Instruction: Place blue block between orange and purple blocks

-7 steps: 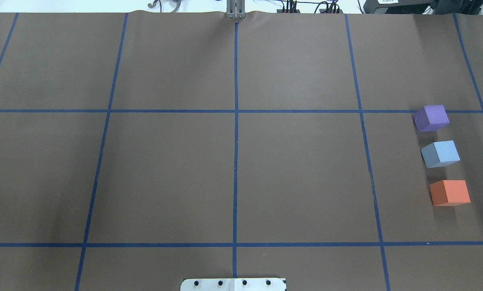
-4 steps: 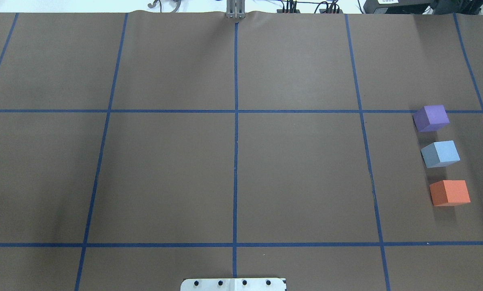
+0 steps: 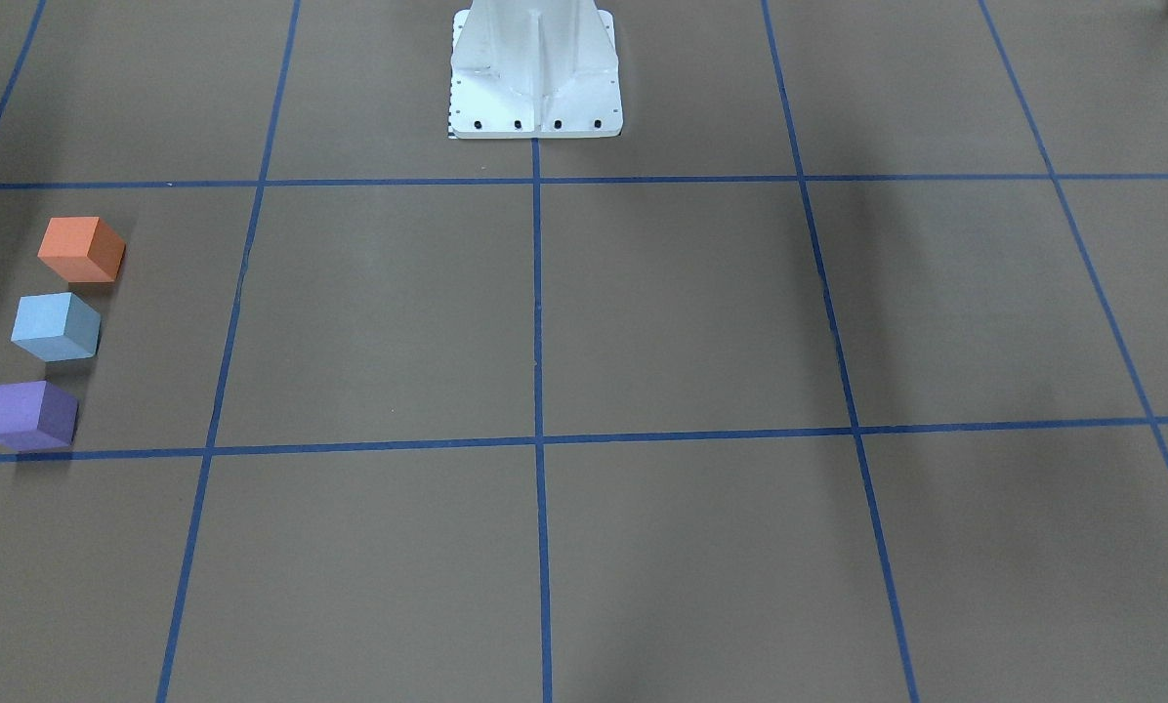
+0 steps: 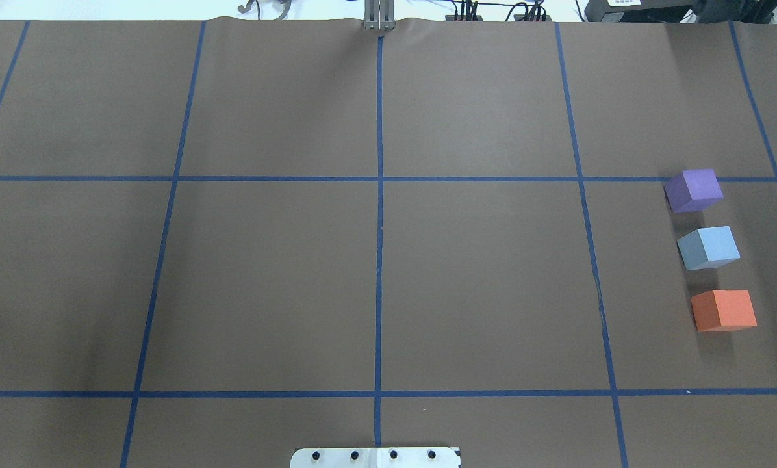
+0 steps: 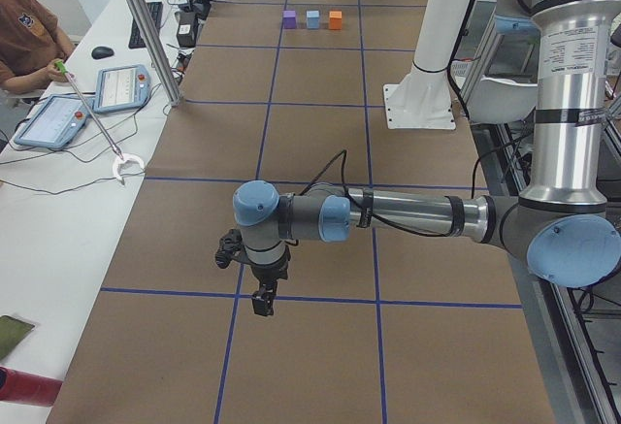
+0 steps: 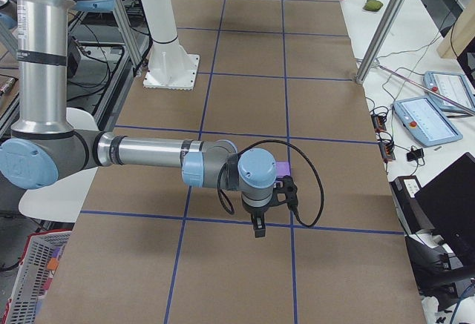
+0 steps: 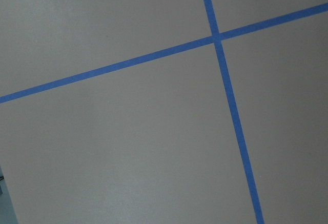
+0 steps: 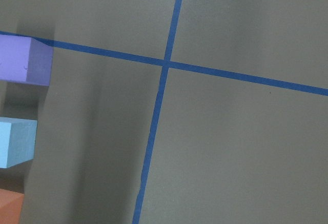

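Note:
The blue block [image 4: 709, 247] sits on the brown table cover at the right, in a row between the purple block [image 4: 694, 190] and the orange block [image 4: 724, 310], with small gaps. The front-facing view shows the same row: orange [image 3: 80, 249], blue [image 3: 55, 326], purple [image 3: 27, 415]. The right wrist view catches their edges: purple [image 8: 23, 60], blue [image 8: 16, 142], orange [image 8: 10, 207]. My left gripper [image 5: 262, 305] and right gripper [image 6: 257, 229] show only in the side views, pointing down above the table. I cannot tell whether either is open or shut.
The white robot base [image 3: 535, 73] stands at the table's middle edge. Blue tape lines [image 4: 379, 260] grid the cover. An operator's side table with tablets [image 5: 58, 118] and a metal post [image 5: 146, 26] lies beyond the far edge.

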